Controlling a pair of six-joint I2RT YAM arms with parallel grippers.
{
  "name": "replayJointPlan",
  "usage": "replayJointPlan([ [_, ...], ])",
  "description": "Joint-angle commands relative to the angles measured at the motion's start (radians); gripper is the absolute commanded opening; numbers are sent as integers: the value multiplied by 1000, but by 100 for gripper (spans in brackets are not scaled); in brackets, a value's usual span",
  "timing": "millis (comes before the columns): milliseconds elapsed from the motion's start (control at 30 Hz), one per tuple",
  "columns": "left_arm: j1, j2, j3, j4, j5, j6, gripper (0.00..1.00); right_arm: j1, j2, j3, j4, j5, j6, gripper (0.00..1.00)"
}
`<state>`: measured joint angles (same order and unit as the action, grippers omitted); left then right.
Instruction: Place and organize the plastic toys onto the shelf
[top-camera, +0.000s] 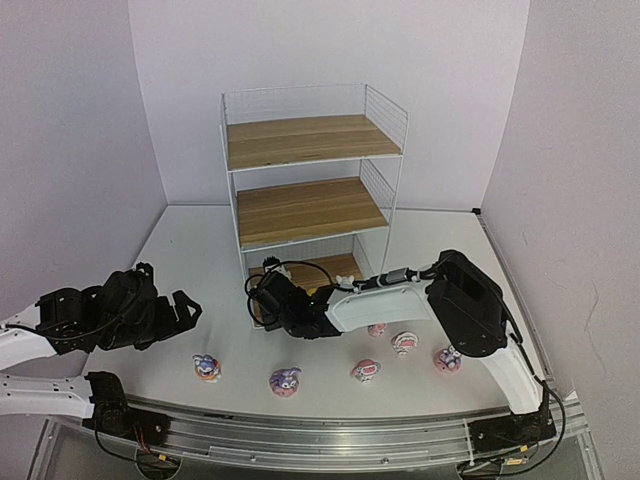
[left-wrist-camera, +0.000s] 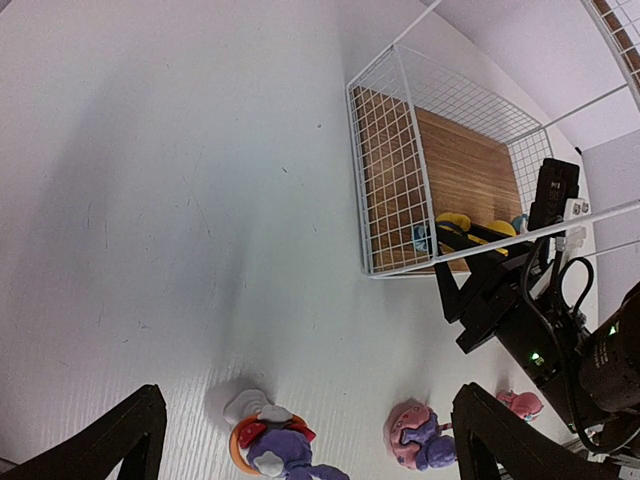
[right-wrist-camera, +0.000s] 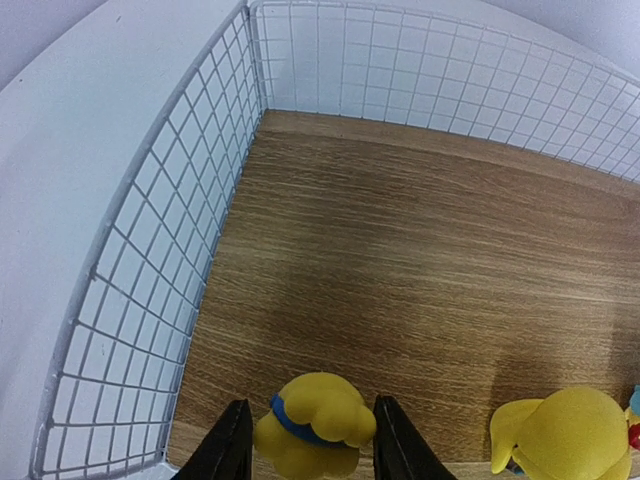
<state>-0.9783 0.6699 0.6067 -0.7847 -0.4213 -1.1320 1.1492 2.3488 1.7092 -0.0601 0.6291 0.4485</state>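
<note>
Right wrist view: my right claw (right-wrist-camera: 312, 408) sits around a little yellow plastic toy (right-wrist-camera: 318, 430); pinching it or not, I cannot tell.

1. purple bunny figurines (top-camera: 207, 367) (top-camera: 285, 381) (top-camera: 447, 359): 3
2. pink-and-white figurines (top-camera: 366, 371) (top-camera: 405, 342) (top-camera: 377, 329): 3, one partly hidden
3. yellow figurines (right-wrist-camera: 313, 420) (right-wrist-camera: 565, 435): 2 clear; a cut-off scrap at the frame edge, kind unclear
4. wire shelf (top-camera: 385, 112): 1
5. wood-grain boards (top-camera: 305, 140) (top-camera: 305, 210) (top-camera: 335, 267): 3
6. robot arms (top-camera: 110, 312) (top-camera: 400, 298): 2
</note>
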Motion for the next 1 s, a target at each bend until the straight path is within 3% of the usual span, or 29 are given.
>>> replayJointPlan([
  [0, 2, -14, 10, 8, -12, -8, 100, -6, 14, 25, 19, 15, 5, 44],
  [400, 1, -31, 4, 5, -13, -17, 100, -6, -18, 14, 19, -2, 1, 52],
  [500, 1, -30, 3, 10, -10, -16, 100, -6, -45, -10, 19, -13, 2, 58],
  [967, 1, -31, 3, 32, 10, -12, 100, 32, -328, -230, 7, -165, 24, 73],
])
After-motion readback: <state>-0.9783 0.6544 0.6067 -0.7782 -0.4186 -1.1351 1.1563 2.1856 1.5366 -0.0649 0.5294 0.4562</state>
